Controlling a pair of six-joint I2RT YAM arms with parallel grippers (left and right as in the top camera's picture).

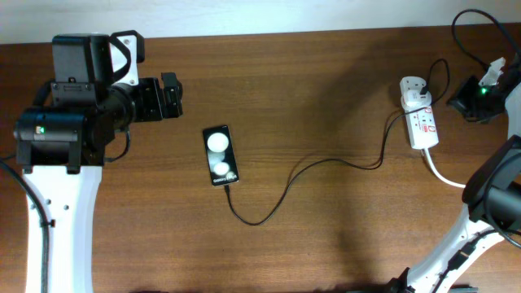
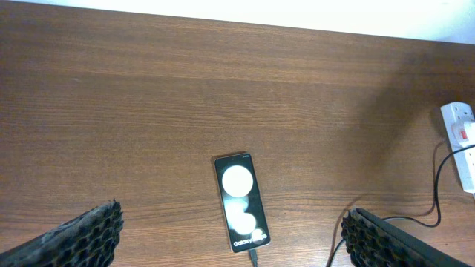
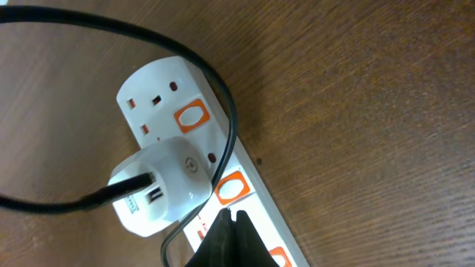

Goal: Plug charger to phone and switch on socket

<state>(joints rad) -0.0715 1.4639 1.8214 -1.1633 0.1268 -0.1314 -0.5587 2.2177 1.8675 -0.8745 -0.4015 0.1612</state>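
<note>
The phone (image 1: 221, 155) lies flat at the table's middle, with two white spots on its face. The charger (image 1: 285, 187) cable runs from the phone's near end in a loop right to the white adapter (image 1: 413, 89) on the socket (image 1: 423, 126). In the left wrist view the connector tip (image 2: 253, 257) sits in the phone (image 2: 241, 202) below the "Galaxy" lettering. My left gripper (image 2: 230, 230) is open, high above the table. My right gripper (image 3: 230, 215) is shut and empty, its tips over the socket (image 3: 256, 178) just below an orange switch (image 3: 231, 187), beside the adapter (image 3: 159, 185).
The socket's thick white cord (image 1: 444, 175) curves off to the right. A black arm cable (image 1: 472, 37) hangs at the back right corner. The left arm body (image 1: 73, 114) stands over the table's left side. The wooden table (image 1: 326, 236) fills the view.
</note>
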